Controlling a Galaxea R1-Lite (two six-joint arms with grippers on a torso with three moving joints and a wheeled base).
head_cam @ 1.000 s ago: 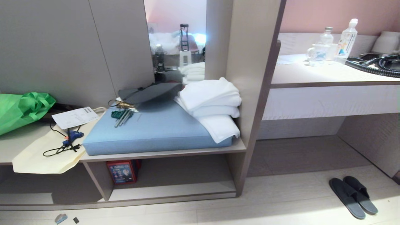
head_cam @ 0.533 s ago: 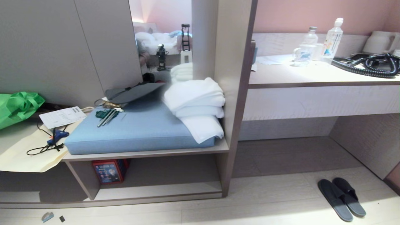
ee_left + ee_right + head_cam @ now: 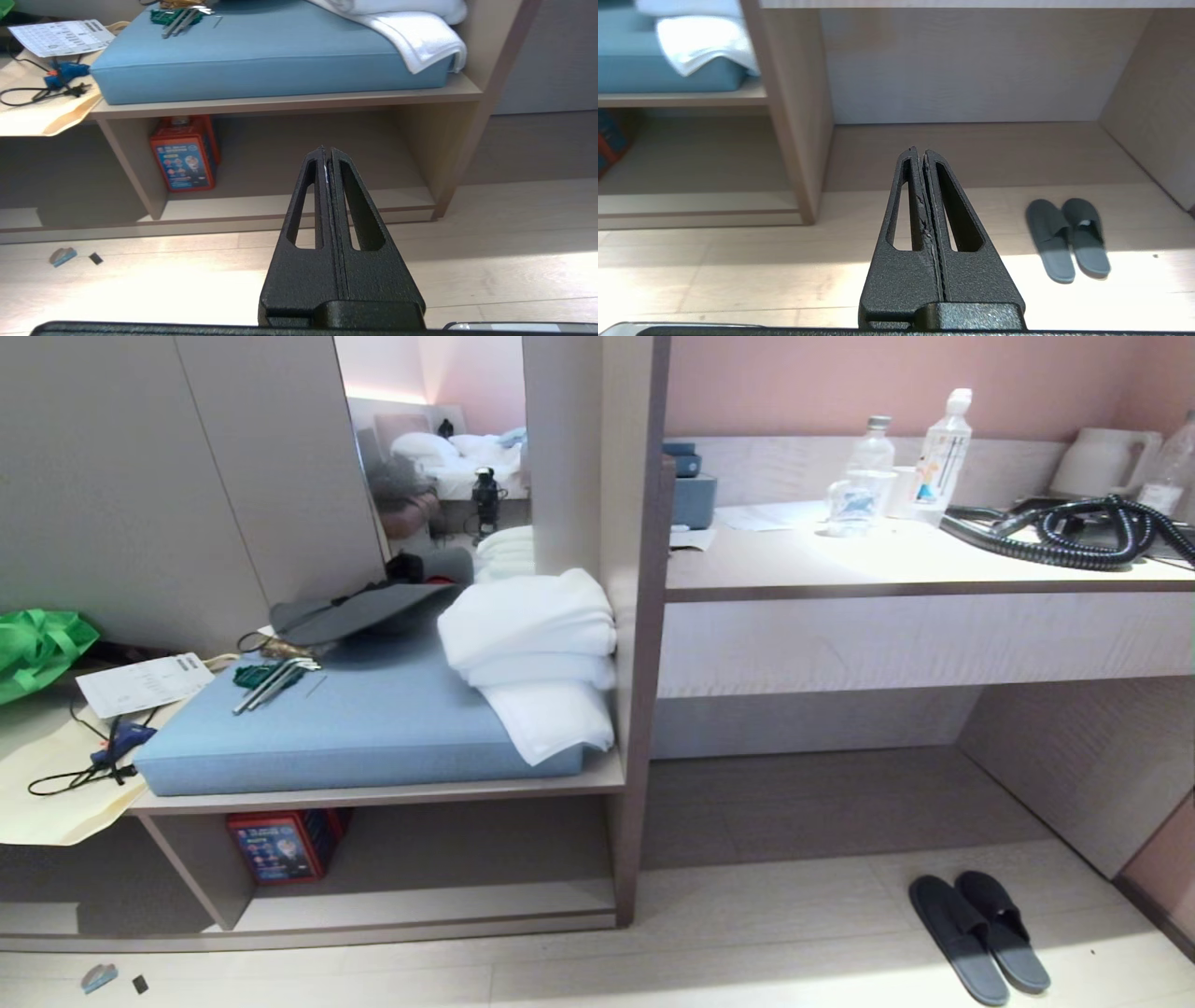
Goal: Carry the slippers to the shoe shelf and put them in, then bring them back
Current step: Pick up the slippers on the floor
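Note:
The slippers (image 3: 978, 933) are a dark pair lying side by side on the pale floor at the lower right, in front of the desk recess; the right wrist view also has the slippers (image 3: 1068, 238). The shoe shelf (image 3: 467, 859) is the low open cubby under the blue cushion (image 3: 355, 728), also seen as the shoe shelf (image 3: 289, 158). My left gripper (image 3: 326, 150) is shut and empty, hanging in front of that cubby. My right gripper (image 3: 920, 151) is shut and empty, left of the slippers and well short of them. Neither arm shows in the head view.
A red box (image 3: 278, 845) stands at the cubby's left end. Folded white towels (image 3: 532, 653) and keys lie on the cushion. The upright divider panel (image 3: 635, 616) separates bench from desk (image 3: 915, 579), which carries bottles and a black hose. Small scraps (image 3: 101, 976) lie on the floor.
The whole head view has shifted left, so the camera has turned or driven to the right; the slippers now sit nearer the picture's middle. Nothing in the scene itself has moved.

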